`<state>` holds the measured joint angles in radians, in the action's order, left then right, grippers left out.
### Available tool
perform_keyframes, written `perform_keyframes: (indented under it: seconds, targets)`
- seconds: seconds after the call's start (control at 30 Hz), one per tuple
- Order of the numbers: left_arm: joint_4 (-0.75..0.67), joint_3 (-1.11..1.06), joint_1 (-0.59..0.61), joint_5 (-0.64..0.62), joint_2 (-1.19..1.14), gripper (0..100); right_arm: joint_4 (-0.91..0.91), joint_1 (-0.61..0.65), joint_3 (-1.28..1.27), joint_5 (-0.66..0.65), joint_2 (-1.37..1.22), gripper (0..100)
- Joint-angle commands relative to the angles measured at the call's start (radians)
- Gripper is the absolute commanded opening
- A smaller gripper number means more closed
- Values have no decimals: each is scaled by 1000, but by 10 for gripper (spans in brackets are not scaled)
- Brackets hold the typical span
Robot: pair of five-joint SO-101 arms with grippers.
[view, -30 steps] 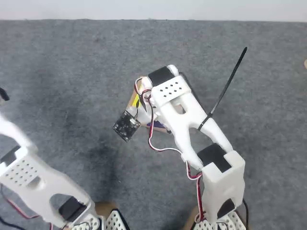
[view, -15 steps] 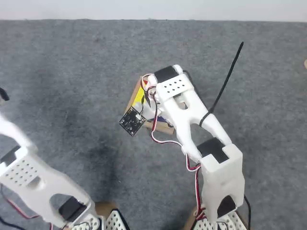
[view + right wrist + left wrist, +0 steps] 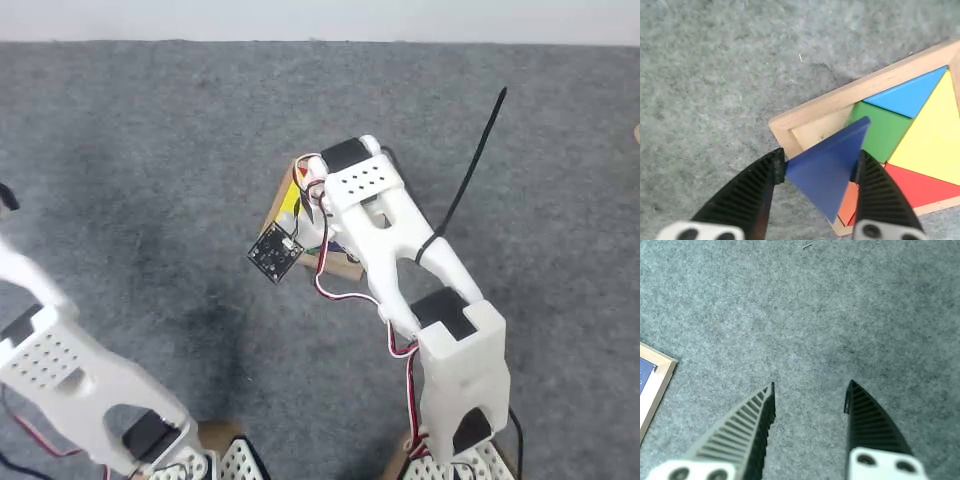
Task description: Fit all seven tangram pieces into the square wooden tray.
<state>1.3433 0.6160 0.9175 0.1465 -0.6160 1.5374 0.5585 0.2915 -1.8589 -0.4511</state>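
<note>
Motion has nearly stopped. A second ago the right arm (image 3: 400, 250) sat lower in the high view; half a second ago it had stretched toward the upper middle of the frame, over the square wooden tray (image 3: 340, 266), and since then it has barely shifted. I take that to mean the carry is over and the placing is about to start.

In the right wrist view the right gripper (image 3: 821, 157) has its fingers clamped on the two sides of a dark blue triangle (image 3: 827, 167). The piece lies at the lower centre of that picture, across the tray's near corner: one tip points over the edge of the green piece, the other hangs out past the rim. It also covers part of an orange piece (image 3: 847, 207). Whether it rests on the wood or floats above it cannot be told.

Already seated are a green piece (image 3: 885, 130), a light blue triangle (image 3: 910, 92), a yellow triangle (image 3: 935, 140) and a red piece (image 3: 920, 187), all toward the right of the frame.

The triangle looks skewed against the gap, so it probably needs turning before it drops in.

The left gripper (image 3: 810, 390) hangs over grey felt (image 3: 840, 300), fingers apart and holding nothing.
</note>
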Motion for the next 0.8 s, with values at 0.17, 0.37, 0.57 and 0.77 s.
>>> perform_keyframes:
  seconds: [0.17, 0.37, 0.57, 0.77]
  targets:
    - [-9, 13, 3, 9, 21, 221, -7, -1, 5, -11, 8, 263]
    - [-9, 13, 3, 9, 21, 221, -15, 1, 12, 18, 18, 263]
    - [-9, 13, 3, 9, 20, 221, -148, 124, 26, 649, 8, 263]
    - [-11, 36, 9, 9, 14, 221, -71, 153, 11, 930, 8, 263]
